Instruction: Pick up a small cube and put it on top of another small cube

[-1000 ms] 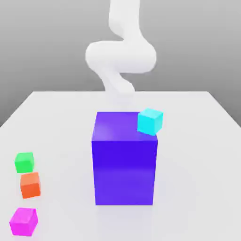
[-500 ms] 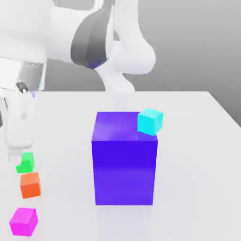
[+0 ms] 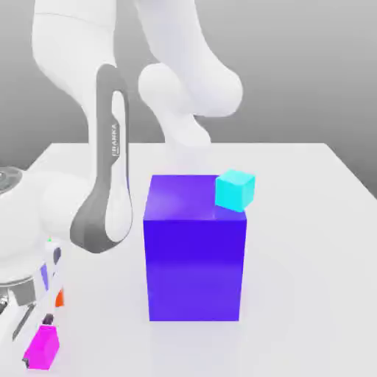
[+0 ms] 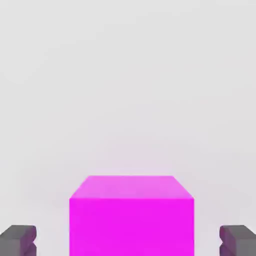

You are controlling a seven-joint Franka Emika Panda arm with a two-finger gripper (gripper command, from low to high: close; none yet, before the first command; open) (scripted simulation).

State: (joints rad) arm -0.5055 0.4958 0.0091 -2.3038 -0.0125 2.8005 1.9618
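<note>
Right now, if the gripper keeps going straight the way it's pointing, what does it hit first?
Most likely the magenta cube: in the hand view it sits centred between the two open fingertips, so the gripper would straddle it before reaching the table.

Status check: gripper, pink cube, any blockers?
Gripper open, fingers either side of magenta cube, not touching. Cube on table, not lifted. Nothing between fingers and cube.

"franka" runs vertically along the arm's grey link [image 3: 110, 191].
</note>
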